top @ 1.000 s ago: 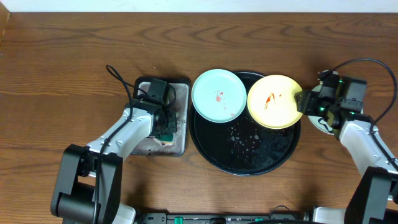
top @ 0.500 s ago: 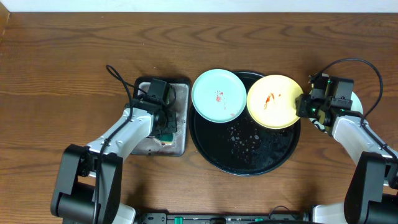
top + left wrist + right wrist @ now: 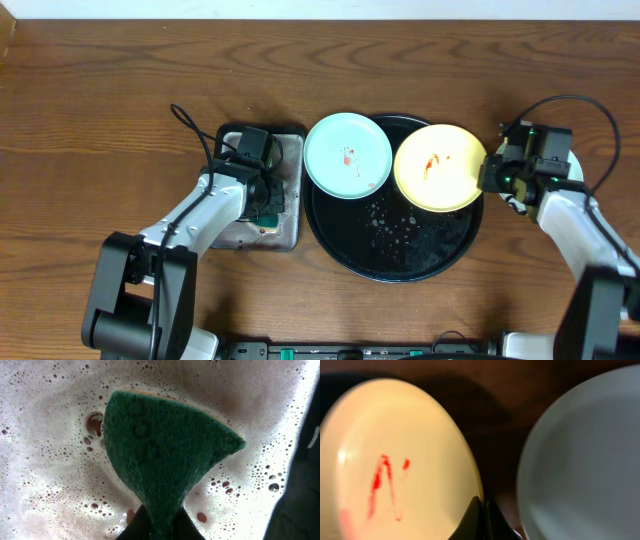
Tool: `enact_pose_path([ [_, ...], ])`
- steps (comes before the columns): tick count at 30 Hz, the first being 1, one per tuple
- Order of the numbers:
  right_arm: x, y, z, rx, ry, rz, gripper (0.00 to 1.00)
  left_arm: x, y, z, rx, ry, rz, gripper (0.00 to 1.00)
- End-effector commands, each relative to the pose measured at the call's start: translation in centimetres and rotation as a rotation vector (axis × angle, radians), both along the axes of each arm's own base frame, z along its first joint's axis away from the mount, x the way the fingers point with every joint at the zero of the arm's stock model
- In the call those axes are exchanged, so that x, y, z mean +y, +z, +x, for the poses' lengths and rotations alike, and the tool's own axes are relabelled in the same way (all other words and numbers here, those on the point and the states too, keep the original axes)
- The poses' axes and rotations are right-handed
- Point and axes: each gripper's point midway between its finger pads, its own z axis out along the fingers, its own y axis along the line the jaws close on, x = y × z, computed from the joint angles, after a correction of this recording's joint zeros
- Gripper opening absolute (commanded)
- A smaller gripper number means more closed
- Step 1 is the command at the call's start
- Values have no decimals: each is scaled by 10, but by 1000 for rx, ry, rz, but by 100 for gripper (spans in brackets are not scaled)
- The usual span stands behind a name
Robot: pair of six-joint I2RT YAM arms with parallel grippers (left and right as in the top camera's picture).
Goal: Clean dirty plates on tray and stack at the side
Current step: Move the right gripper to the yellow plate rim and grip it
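Note:
A yellow plate [image 3: 438, 167] with red smears lies on the right side of the black tray [image 3: 400, 255]. My right gripper [image 3: 484, 170] is shut on its right rim. In the right wrist view the fingers pinch the yellow plate [image 3: 395, 460] at its edge, gripper [image 3: 482, 510]. A light-blue plate [image 3: 348, 155] with a red smear rests on the tray's upper left rim. Another pale plate [image 3: 585, 460] lies on the table under my right arm. My left gripper [image 3: 268, 208] is shut on a green sponge [image 3: 165, 450], gripper [image 3: 160, 522].
The green sponge is held down in foamy water [image 3: 45, 460] inside a small grey metal tray [image 3: 290, 140] left of the black tray. Water drops speckle the black tray's middle. A black cable [image 3: 190, 125] loops near the left arm.
My right gripper has closed on the yellow plate's rim. The yellow plate and the light-blue plate have shifted slightly left. The left arm has not moved.

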Motion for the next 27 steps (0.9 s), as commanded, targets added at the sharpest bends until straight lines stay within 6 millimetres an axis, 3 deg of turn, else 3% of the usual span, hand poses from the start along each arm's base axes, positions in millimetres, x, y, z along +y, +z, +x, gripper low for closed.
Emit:
enact_pose_path([
  [1, -10, 46, 1, -108, -31, -72, 1, 4, -6, -3, 19, 8, 17, 9],
  [5, 0, 57, -17, -90, -23, -38, 1, 4, -6, -3, 19, 8, 17, 8],
  [12, 33, 21, -55, 120, 63, 33, 1, 5, 10, 5, -34, 17, 3, 7],
  [18, 48, 5, -63, 187, 113, 35, 1, 18, 56, 21, -182, 87, -46, 7],
  [21, 54, -2, -66, 216, 129, 35, 1, 13, 75, 22, -227, 87, -118, 7],
  [24, 57, -8, -68, 241, 139, 36, 1, 6, 81, 21, -233, 73, -160, 7],
  [27, 58, -14, -71, 265, 144, 37, 1, 2, 72, 17, -196, 64, -175, 8],
])
